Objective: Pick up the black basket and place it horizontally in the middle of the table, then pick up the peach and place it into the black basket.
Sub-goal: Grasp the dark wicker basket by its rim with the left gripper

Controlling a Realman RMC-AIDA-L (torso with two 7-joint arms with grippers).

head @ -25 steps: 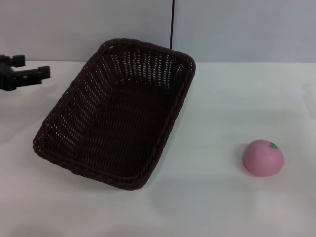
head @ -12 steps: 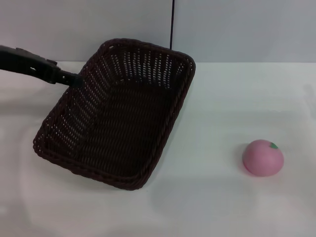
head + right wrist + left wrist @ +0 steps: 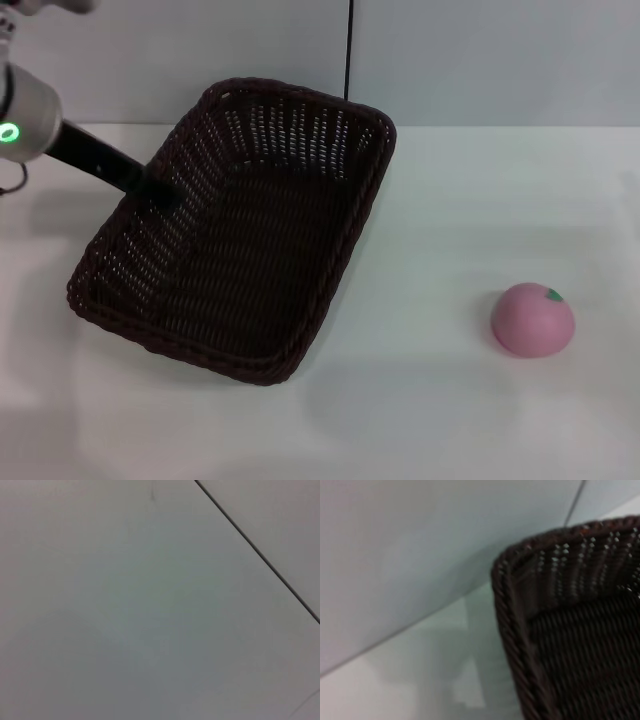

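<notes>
The black basket [image 3: 250, 260] lies on the white table [image 3: 470, 200], left of the middle, with its long side running at a slant from near left to far right. The pink peach [image 3: 532, 318] sits on the table at the right, well apart from the basket. My left arm reaches in from the left edge, and its gripper [image 3: 158, 188] is at the basket's left rim, dark against the weave. The left wrist view shows a corner of the basket's braided rim [image 3: 512, 630] close up. My right gripper is out of view.
A grey wall with a dark vertical seam [image 3: 349, 50] stands behind the table. The right wrist view shows only a plain grey surface with a dark line [image 3: 255, 550].
My left arm has swung in from the far left edge and brought its gripper to the basket's left rim. The basket and the peach have stayed where they were.
</notes>
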